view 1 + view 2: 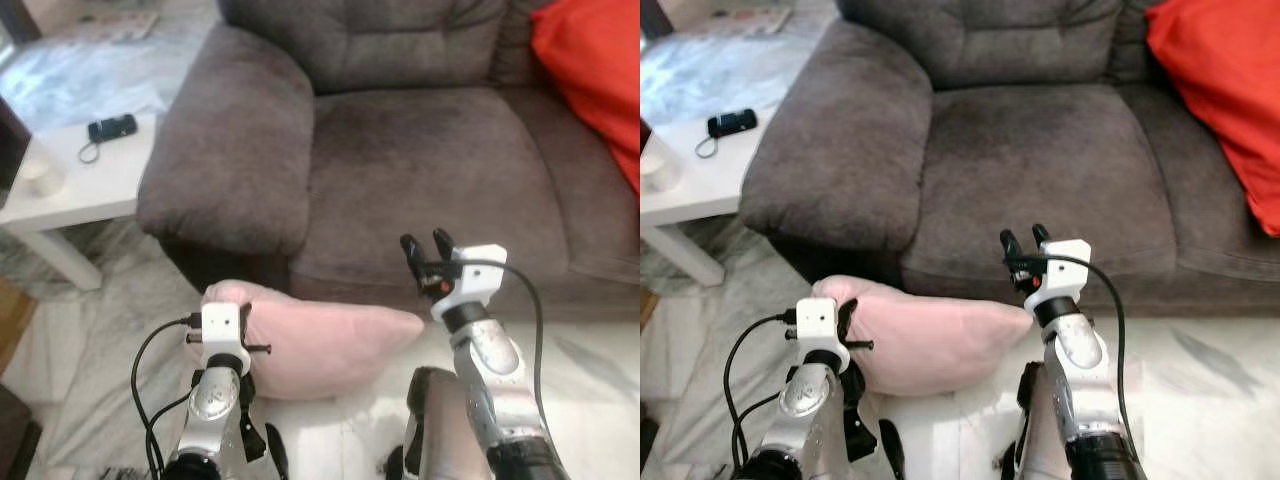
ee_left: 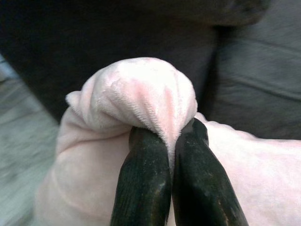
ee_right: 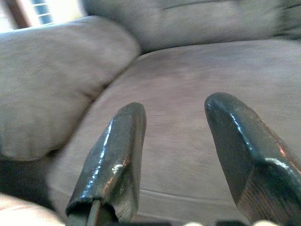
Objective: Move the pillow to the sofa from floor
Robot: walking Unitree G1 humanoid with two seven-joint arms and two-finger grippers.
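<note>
Pinching plush pink pillow [image 2: 141,94] corner: left claw [image 2: 171,141] | right claw [image 3: 174,155] apart over grey sofa [image 1: 420,160]

to my left: white table [image 1: 95,190] with a speaker [image 1: 111,127] and cup [image 1: 40,176]; orange cushion [image 1: 595,70] to my right.

pillow [image 1: 320,340]: pale pink
sofa [image 1: 420,160]: dark grey-brown
cushion [image 1: 590,70]: red-orange
side table [image 1: 90,180]: white
floor [image 1: 590,360]: white marbled
</note>
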